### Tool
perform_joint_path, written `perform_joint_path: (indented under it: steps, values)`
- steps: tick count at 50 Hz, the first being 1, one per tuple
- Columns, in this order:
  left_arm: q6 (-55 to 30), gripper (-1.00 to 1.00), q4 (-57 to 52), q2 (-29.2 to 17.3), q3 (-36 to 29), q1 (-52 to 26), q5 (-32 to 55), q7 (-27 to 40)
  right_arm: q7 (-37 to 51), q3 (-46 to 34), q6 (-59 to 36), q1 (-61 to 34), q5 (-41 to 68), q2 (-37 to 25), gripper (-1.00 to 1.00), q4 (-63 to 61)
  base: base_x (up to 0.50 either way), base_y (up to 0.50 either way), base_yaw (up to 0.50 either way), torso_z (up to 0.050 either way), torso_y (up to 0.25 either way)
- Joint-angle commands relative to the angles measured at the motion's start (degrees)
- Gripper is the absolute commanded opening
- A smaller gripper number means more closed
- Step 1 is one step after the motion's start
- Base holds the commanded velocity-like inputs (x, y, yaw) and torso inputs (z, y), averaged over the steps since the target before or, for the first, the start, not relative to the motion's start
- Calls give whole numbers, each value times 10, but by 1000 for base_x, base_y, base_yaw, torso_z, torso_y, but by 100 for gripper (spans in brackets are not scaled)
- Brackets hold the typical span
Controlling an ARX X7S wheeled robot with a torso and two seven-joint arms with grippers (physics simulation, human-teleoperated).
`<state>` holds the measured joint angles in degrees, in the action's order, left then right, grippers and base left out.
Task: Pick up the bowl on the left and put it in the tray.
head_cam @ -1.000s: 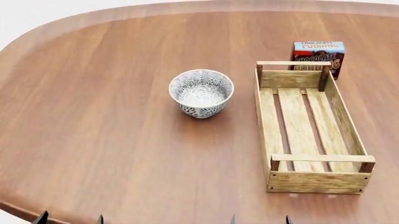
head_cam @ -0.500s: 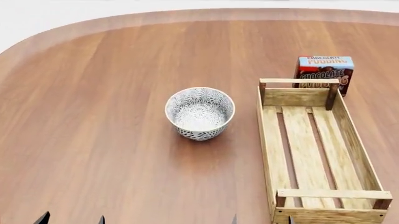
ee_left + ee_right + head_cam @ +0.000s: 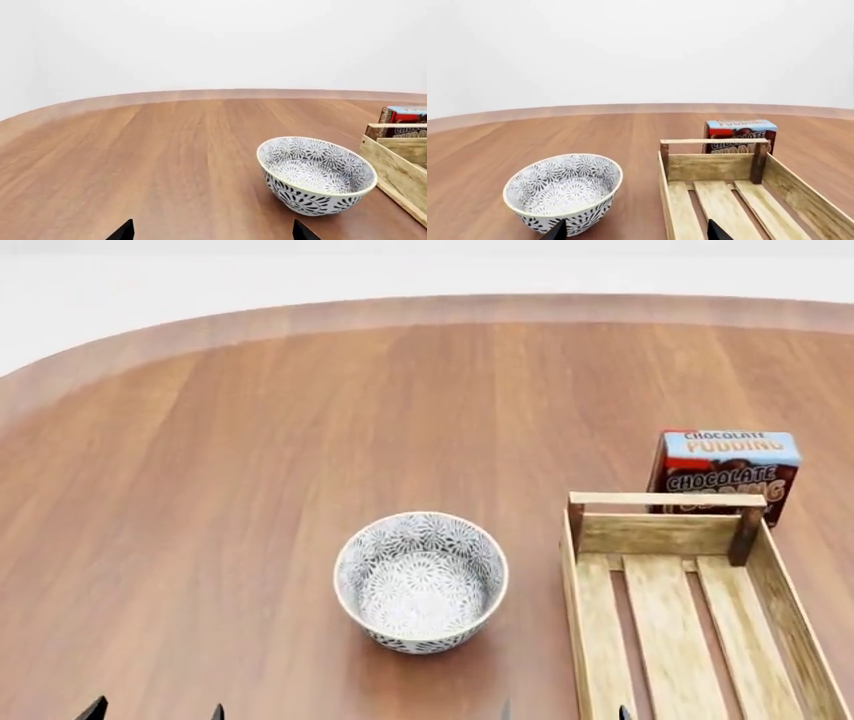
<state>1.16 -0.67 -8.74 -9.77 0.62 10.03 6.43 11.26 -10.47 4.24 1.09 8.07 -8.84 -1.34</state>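
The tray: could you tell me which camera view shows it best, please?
The right wrist view: the tray shows its far end, corner posts, both sides and slats. The head view cuts off its near end at the picture's edge. The left wrist view catches only one corner.

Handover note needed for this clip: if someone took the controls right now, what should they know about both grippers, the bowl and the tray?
Left gripper: jaws open, empty, only the tips in view, short of the bowl.
Right gripper: jaws open, empty, tips only.
Bowl: upright and empty on the wooden table, left of the tray, a gap between them.
Tray: empty as far as it shows; its near end is out of the head view. A chocolate pudding box stands behind its far end.
Done: nothing grasped yet.
Left: grasp the bowl, lift it, carry it right, set it in the tray.
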Motion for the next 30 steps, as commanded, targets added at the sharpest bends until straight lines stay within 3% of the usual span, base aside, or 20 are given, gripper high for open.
perform_joint_path:
  steps: [1,6,13,17,21,25,30]
  values:
    - [-25,100,-1,-4,-1,-6,13,7,25,0,-78,-22,4,1,100,7,20,0,0,0,0]
    - [-95,100,-77,-20,5,-8,27,23,13,3,-170,-24,48,-17,100,-70,0,0,0,0,0]
    - [-298,100,-259,-65,8,-38,81,44,41,19,-381,-52,106,-59,100,-260,0,0,0,0,0]
    - [-409,100,-342,-78,32,-65,134,63,61,43,-496,-86,153,-74,100,-346,0,0,0,0,0]
    - [-554,100,-427,-77,95,-116,241,95,90,82,-617,-140,209,-82,100,-427,0,0,0,0,0]
    - [-636,100,-451,-74,129,-160,296,122,96,154,-731,-198,300,-69,100,-468,0,0,0,0,0]
    - [-690,100,-460,-73,149,-208,325,147,113,190,-800,-264,342,-72,100,-488,0,0,0,0,0]
